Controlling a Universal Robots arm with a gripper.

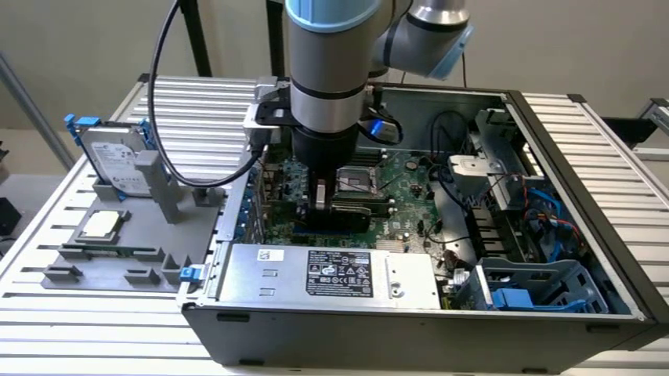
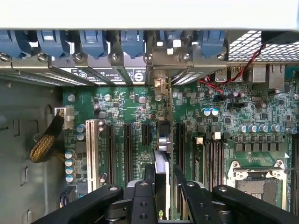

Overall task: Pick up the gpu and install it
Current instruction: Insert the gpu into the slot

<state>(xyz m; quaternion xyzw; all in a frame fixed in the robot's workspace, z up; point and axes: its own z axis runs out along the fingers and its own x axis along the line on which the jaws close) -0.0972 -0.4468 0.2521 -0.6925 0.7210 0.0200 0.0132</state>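
Wrist view: the gripper [image 2: 161, 189] is clamped on the gpu [image 2: 161, 161], held edge-on over the motherboard [image 2: 121, 105] slots, its bracket toward the rear openings. Any misalignment with the slot could jam or bend the card, I judge. No label is readable.
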